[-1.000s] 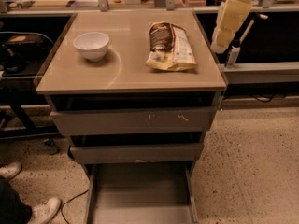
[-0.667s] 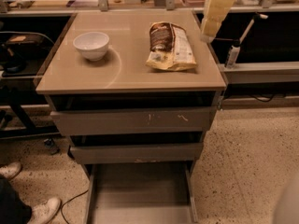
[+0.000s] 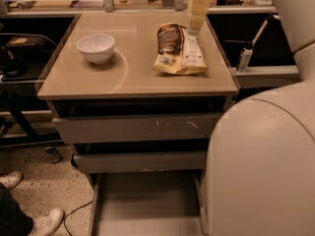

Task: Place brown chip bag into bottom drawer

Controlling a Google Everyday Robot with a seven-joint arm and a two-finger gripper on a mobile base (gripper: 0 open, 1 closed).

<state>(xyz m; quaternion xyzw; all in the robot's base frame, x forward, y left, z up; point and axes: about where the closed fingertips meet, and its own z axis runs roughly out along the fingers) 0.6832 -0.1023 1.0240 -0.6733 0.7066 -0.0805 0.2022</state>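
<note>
The brown chip bag lies flat on the cabinet top, right of centre, its dark brown end toward the back. My gripper hangs from a pale yellow wrist high above the bag. It is not holding the bag. The bottom drawer is pulled out at the foot of the cabinet and its flat tray shows nothing in it. Its right side still shows just left of my arm.
A white bowl stands on the top at the left. The two upper drawers are slightly open. My bulky arm fills the right foreground. A person's shoes are at the lower left. A bottle stands on a shelf at the right.
My gripper has moved left from beyond the cabinet's right edge to high above the bag. My arm's body has come into the right foreground. The bag and bowl have not moved.
</note>
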